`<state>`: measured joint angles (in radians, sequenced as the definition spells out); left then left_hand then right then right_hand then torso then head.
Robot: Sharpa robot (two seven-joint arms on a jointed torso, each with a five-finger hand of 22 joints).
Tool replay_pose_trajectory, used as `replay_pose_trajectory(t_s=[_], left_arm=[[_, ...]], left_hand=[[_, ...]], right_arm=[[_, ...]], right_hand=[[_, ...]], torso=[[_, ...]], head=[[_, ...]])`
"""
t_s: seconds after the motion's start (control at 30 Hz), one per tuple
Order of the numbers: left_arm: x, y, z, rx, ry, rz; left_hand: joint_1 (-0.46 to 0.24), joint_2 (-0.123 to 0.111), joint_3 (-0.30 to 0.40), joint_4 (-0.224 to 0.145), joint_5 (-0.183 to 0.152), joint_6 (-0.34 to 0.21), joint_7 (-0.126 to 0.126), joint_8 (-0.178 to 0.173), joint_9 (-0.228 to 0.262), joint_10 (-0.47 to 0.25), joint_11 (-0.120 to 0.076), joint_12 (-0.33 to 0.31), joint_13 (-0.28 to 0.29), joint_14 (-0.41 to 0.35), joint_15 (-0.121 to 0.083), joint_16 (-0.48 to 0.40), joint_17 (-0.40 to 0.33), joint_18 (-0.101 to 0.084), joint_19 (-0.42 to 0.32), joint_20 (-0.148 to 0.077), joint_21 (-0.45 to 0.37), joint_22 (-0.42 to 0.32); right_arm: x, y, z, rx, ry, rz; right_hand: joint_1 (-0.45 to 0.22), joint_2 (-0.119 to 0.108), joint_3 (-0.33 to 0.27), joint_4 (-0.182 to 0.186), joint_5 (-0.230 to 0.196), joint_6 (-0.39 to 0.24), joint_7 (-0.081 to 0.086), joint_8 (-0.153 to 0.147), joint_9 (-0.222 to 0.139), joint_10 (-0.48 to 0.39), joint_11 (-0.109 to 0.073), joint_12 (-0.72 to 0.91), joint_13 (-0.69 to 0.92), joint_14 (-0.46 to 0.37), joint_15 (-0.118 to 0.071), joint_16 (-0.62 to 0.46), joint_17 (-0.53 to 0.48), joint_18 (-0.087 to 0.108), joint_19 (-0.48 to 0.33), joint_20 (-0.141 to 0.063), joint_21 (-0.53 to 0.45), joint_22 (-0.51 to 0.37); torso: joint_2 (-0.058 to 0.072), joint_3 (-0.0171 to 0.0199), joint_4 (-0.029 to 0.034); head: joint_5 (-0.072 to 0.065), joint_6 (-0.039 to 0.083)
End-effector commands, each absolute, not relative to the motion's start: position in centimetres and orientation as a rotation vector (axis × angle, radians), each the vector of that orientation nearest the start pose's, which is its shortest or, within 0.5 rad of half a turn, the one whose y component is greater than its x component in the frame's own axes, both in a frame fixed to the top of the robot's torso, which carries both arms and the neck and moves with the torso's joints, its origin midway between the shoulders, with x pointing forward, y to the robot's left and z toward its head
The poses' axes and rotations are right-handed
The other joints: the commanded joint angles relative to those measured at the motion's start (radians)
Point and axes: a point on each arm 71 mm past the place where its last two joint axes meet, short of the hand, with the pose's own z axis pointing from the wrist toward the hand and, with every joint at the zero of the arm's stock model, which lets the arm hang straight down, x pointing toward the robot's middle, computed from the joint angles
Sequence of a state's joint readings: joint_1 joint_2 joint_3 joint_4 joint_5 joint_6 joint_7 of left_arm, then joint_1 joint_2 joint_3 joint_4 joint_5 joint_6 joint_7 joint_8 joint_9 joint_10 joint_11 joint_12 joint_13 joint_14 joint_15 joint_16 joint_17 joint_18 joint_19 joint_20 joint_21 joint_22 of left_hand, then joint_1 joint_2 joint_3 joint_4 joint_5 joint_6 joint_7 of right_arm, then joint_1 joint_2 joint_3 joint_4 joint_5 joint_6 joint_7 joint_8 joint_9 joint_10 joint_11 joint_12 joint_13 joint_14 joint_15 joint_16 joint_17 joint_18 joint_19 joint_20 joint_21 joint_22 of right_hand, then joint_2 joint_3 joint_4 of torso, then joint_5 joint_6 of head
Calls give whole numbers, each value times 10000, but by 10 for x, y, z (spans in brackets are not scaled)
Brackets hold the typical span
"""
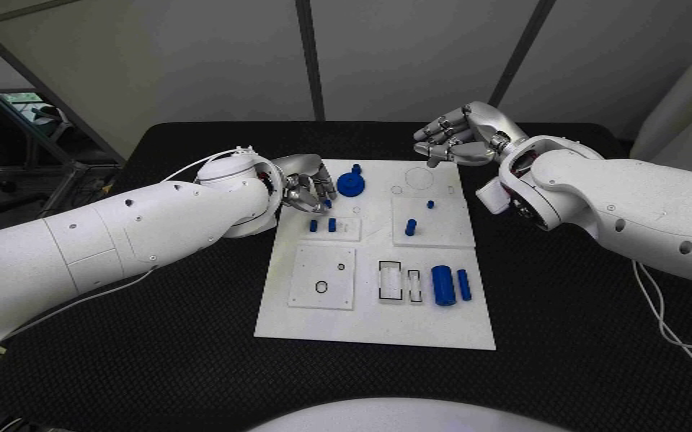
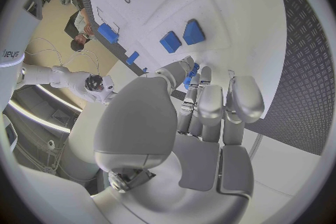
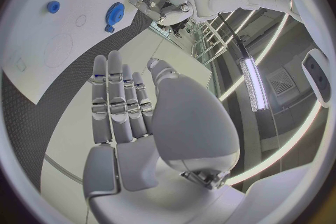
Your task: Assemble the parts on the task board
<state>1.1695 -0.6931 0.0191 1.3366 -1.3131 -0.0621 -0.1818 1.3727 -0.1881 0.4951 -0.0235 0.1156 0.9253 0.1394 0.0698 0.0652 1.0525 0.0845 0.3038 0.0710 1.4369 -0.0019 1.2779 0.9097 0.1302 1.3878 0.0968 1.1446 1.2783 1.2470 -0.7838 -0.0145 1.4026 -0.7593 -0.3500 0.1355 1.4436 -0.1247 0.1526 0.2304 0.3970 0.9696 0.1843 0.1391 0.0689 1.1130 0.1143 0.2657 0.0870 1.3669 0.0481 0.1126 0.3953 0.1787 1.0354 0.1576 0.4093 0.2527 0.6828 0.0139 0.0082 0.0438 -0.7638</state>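
The white task board [image 1: 375, 322] lies in the middle of the black table. My left hand [image 1: 304, 192] hangs over the board's far left corner, next to a blue gear [image 1: 353, 188]. In the left wrist view its thumb and fingers [image 2: 210, 106] are part open near a small blue peg [image 2: 192, 74]. Two short blue pegs [image 1: 323, 223] stand just below that hand. My right hand [image 1: 462, 137] hovers past the board's far edge, and its fingers [image 3: 119, 101] are stretched out with nothing in them. Two blue blocks [image 1: 451, 285] lie at the board's near right.
Two more blue pegs [image 1: 418, 217] stand on the upper right plate. A plate with small holes [image 1: 323, 277] and a rectangular slot [image 1: 391, 281] sit in the board's near half. Black table [image 1: 173, 352] surrounds the board on all sides.
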Motion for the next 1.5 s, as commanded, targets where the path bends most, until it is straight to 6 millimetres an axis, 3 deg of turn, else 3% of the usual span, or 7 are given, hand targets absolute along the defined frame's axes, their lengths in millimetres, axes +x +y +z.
replay_pose_trajectory(t_s=[0.03, 0.43, 0.63, 0.7, 0.83, 1.03, 1.5], left_arm=[[517, 181, -210, 178, 19514, -6251], [516, 193, -209, -36, 19356, -6086], [518, 208, -204, -530, 18598, -6167], [519, 218, -199, -1299, 18186, -6489], [519, 238, -192, -3062, 17599, -7298], [512, 256, -183, -6304, 16599, -9670], [492, 249, -167, -9129, 14215, -14927]], left_hand=[[-2, -95, -68, -9, -12, -70, 3, -48, -12, -87, 10, -69, -13, -4, 42, 56, -6, -329, -32, 35, -67, -5], [16, -149, -263, -22, -12, -233, -57, -63, -6, -254, 72, -216, -16, -2, 90, 95, -12, -322, -36, 73, -126, -24], [88, -7, -251, -8, 7, -19, 44, 59, 42, -236, 76, -225, 5, 11, 98, 137, 11, -314, -33, 85, -157, -31], [203, 69, -138, -56, 9, 442, 176, 287, 111, -283, 133, -262, 1, -297, 131, -262, -796, -174, -373, 109, -876, -482], [337, 157, 84, -144, 13, 839, 180, 476, 131, -83, 123, -94, 48, -805, 133, -907, -1994, -12, -809, 123, -1665, -948], [242, 123, 199, -170, -4, 925, 225, 470, 49, -103, 143, 43, 40, -2023, 161, -2434, -4469, 446, -2257, 129, -4181, -2453], [37, 367, 6, -14, -22, 948, 323, 482, 28, -372, 246, 155, 24, -2531, 263, -2901, -4909, 516, -2884, 248, -5075, -2947]], right_arm=[[520, -208, -155, 3990, 16013, 10685], [522, -213, -158, 3186, 16418, 9896], [521, -215, -160, 1720, 16750, 8835], [519, -215, -161, 938, 16887, 8304], [515, -215, -162, -447, 17036, 7193], [508, -211, -165, -2117, 16925, 5667], [497, -197, -179, -3499, 16991, 4379]], right_hand=[[25, 3, 54, -34, 35, -19, 59, 0, -17, -70, 26, -60, -27, 50, 2, -77, -14, 31, 94, 9, -61, -14], [235, -79, 200, -291, -105, 54, 58, 45, 2, -168, 30, -196, -199, 325, -51, -78, 40, 48, 295, -51, 12, 17], [633, 29, 494, -841, -745, 680, -201, 250, 30, 416, -294, -308, -227, 1460, -426, 923, 612, 54, 1256, -570, 991, 574], [679, 64, 640, -1020, -829, 922, -316, 239, 14, 703, -397, -456, -225, 1426, -522, 1820, 1080, 37, 1385, -724, 1475, 906], [616, -4, 957, -1271, -920, 1334, -518, 83, 9, 1187, -481, -842, -211, 1393, -696, 3626, 1996, 9, 1363, -868, 2451, 1628], [297, -191, 1309, -1312, -1060, 1504, -568, -232, 7, 1351, -529, -1348, -197, 1493, -694, 6122, 3750, -5, 1191, -862, 3487, 2503], [-131, -649, 1570, -1115, -1283, 1173, -366, -721, -10, 856, -321, -1913, -212, 1560, -529, 9409, 6270, -372, 1949, -707, 5895, 5274]], torso=[[5, -3, 1], [12, -16, 6], [7, -16, -2], [9, -12, -1], [15, -16, -24], [13, -16, 7], [11, -15, -2]], head=[[4, 13], [33, 20], [32, 42], [10, 57], [-144, 135], [-675, 226], [-901, 284]])
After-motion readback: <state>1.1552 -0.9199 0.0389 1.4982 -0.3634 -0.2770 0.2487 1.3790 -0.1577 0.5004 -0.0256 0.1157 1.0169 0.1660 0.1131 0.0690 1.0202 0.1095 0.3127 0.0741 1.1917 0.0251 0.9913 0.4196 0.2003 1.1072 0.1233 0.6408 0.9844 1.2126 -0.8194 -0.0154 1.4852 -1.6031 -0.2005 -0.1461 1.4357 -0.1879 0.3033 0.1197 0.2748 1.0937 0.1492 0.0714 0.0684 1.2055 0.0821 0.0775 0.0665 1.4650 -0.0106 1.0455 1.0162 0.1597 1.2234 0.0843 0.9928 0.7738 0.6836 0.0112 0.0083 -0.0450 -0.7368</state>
